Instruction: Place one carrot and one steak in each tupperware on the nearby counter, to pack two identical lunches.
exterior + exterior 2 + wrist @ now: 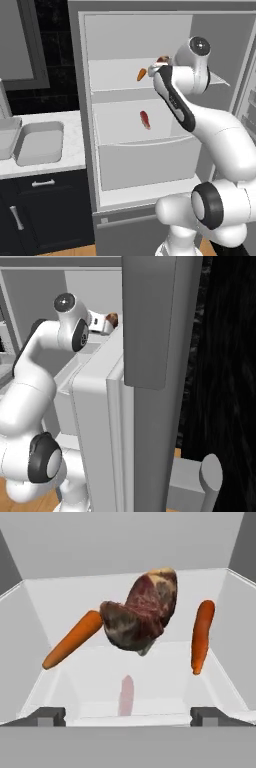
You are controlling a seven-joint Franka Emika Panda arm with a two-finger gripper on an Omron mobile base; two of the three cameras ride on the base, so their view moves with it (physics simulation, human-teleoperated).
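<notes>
**Up at the fridge's top shelf**

Inside the open fridge I've got my gripper spread wide, holding nothing. Ahead on the upper shelf sits a brown steak between two carrots. One shelf down lies a red steak. Both tubs wait on the counter.
</notes>
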